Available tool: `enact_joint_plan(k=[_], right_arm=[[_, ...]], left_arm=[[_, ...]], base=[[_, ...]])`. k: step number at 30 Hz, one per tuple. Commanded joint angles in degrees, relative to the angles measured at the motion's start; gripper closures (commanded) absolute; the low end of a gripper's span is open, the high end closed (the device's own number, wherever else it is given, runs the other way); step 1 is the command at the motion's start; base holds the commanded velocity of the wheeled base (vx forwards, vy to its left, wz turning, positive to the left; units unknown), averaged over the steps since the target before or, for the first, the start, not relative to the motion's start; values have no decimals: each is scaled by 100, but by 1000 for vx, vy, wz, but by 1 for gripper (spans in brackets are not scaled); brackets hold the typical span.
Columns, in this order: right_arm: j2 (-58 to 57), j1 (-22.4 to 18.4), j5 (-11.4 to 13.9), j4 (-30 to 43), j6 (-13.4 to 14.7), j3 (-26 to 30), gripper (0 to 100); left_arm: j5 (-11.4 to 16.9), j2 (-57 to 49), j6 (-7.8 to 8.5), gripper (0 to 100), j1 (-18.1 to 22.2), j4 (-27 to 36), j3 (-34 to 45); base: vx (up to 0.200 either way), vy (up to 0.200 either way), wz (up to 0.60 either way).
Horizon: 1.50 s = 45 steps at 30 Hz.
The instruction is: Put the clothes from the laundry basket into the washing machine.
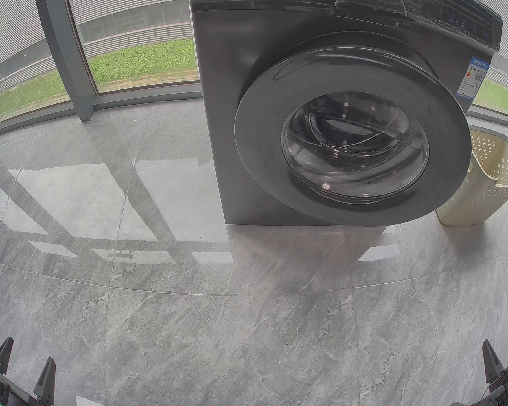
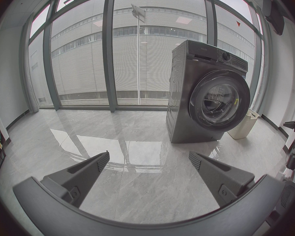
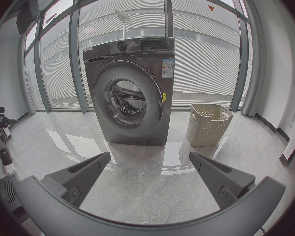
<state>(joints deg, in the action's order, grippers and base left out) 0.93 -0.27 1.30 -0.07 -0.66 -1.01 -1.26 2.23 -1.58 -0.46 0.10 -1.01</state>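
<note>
left claw point(image 2: 148, 153), right claw point(image 3: 149, 153) spread wide, empty; washing machine point(image 1: 344, 142) door ajar; laundry basket point(image 1: 485, 187) beside it.

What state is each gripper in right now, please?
Left gripper: open, holding nothing.
Right gripper: open, holding nothing.
</note>
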Motion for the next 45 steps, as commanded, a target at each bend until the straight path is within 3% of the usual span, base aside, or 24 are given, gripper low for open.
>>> enact_joint_plan(k=[1, 9, 14, 17, 20, 23, 26, 27, 31, 35, 37, 40, 45], right_arm=[[-49, -8, -16, 7, 39, 101, 0], [-49, 0, 1, -133, 92, 66, 0], [162, 0, -16, -28, 391, -1094, 0], [777, 27, 89, 333, 409, -1191, 0], [1595, 80, 212, 253, 461, -1156, 0], [3098, 220, 485, -608, 620, -1305, 0], [4267, 457, 520, -1663, 646, -1411, 0], [4319, 484, 520, -1707, 646, -1411, 0], [5506, 1670, 353, -2603, 804, -1639, 0], [6288, 2549, 89, -2814, 1437, -1929, 0], [6675, 2857, -69, -2972, 1780, -2052, 0], [7123, 3182, -262, -3376, 2052, -2131, 0], [7703, 3472, -500, -4317, 2149, -2219, 0]], left_arm=[[29, -214, 9, 0, 20, -1, 101], [20, -214, -17, 0, 20, -1, 101], [38, -214, 9, 0, 20, -1, 101], [29, -214, 9, 0, 20, -1, 101], [38, -214, 27, 0, 20, -1, 101], [38, -214, 27, 0, 20, -1, 101], [38, -214, 27, 0, 20, -1, 101], [38, -214, 27, 0, 20, -1, 101], [29, -214, 53, 0, 20, -1, 101], [29, -214, 71, 0, 20, 8, 101], [20, -214, 71, 0, 29, -1, 101], [20, -223, 53, 0, 20, 8, 101], [46, -214, -26, 0, 20, -10, 101]], base=[[0, 0, 0], [0, 0, 0], [0, -200, 0], [0, -200, 0], [0, -200, 0], [0, -200, 0], [0, -200, 0], [0, -200, 0], [0, -200, 0], [0, -200, 0], [0, -200, 0], [0, -200, 0], [0, -200, 0]])
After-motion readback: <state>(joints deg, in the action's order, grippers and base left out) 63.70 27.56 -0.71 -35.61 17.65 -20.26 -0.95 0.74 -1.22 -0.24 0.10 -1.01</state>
